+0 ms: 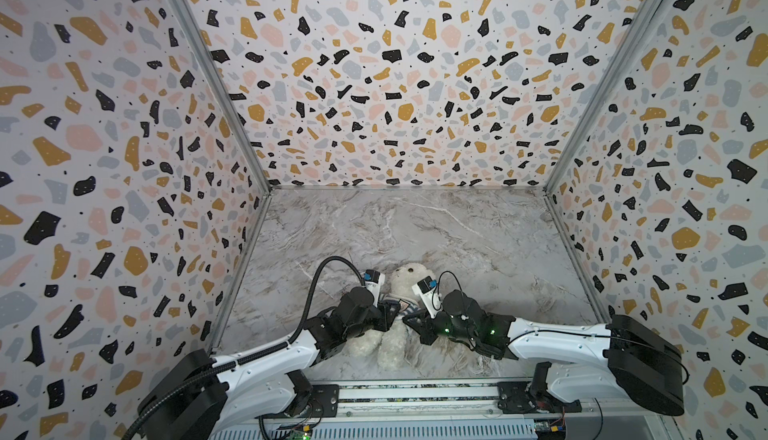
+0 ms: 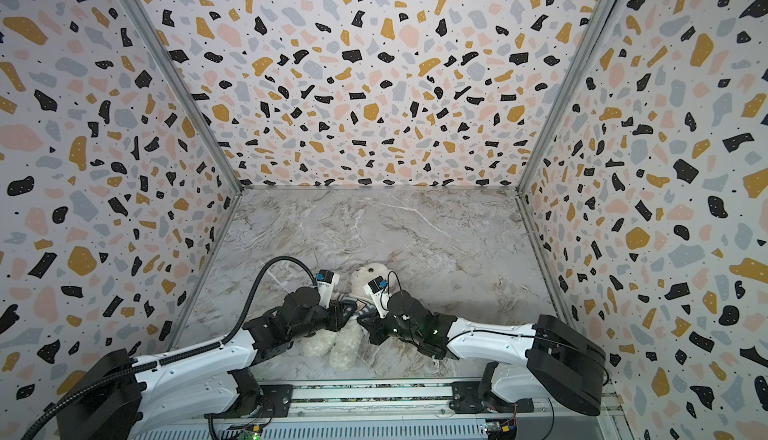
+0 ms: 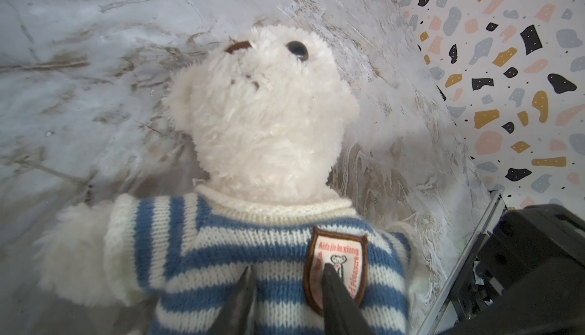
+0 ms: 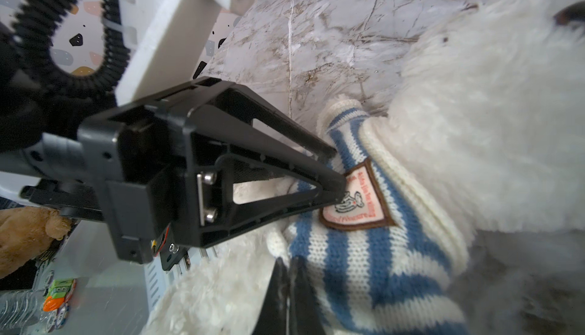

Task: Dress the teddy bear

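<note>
Teddy bear [image 1: 408, 279] lies head toward twelve o'clock; my left gripper [image 3: 288, 267] presses half-open on its shirt [image 3: 221, 248], right gripper [image 4: 287, 262] closed.

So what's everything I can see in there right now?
teddy bear: one, cream-white, lying face up near the table's front edge, between the two arms.
striped sweater: one, blue and white, on the bear's torso.
badge: one, pinkish with a brown border, on the sweater's chest.
table: one, grey marble pattern.
walls: three, pale with terrazzo speckles, around the table.
brown plush toy: one, beyond the table, seen only in the right wrist view.
left hand: one, black, fingers slightly apart, tips on the sweater by the badge.
right hand: one, black, closed, at the sweater's edge.
</note>
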`<act>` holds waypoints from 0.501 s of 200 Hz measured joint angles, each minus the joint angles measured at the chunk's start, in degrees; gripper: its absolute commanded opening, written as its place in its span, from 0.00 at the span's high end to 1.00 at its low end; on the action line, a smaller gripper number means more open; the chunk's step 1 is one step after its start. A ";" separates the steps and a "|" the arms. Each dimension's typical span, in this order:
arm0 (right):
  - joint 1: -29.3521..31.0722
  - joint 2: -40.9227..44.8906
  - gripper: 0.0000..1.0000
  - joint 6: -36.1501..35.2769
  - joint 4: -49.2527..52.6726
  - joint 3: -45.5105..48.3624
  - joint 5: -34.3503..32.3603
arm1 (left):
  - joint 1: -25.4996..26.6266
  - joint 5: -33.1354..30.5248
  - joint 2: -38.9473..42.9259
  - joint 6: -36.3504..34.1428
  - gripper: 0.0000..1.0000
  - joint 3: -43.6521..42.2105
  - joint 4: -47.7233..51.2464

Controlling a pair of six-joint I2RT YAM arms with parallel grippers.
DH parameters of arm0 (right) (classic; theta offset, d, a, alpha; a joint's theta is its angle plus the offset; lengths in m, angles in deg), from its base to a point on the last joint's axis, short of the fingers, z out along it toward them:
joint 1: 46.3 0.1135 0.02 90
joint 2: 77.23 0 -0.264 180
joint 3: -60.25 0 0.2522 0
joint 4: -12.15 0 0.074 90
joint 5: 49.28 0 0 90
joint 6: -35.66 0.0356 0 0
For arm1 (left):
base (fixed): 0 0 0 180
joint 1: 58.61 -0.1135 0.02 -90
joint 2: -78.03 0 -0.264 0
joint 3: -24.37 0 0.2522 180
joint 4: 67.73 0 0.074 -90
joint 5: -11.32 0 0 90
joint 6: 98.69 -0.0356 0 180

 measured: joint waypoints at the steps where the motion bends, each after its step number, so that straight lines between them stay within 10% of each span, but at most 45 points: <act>1: 0.00 0.00 0.98 0.07 -0.09 0.04 0.00 | 0.00 0.00 -0.09 0.02 0.66 -0.02 -0.07; 71: -0.17 6.82 0.68 -0.02 4.37 1.73 -3.43 | 0.00 -1.09 -4.28 0.44 0.75 -1.51 -4.96; 100: -2.95 12.79 0.71 -0.13 8.44 2.73 -5.03 | 0.00 -1.44 -5.14 0.52 0.78 -1.84 -6.69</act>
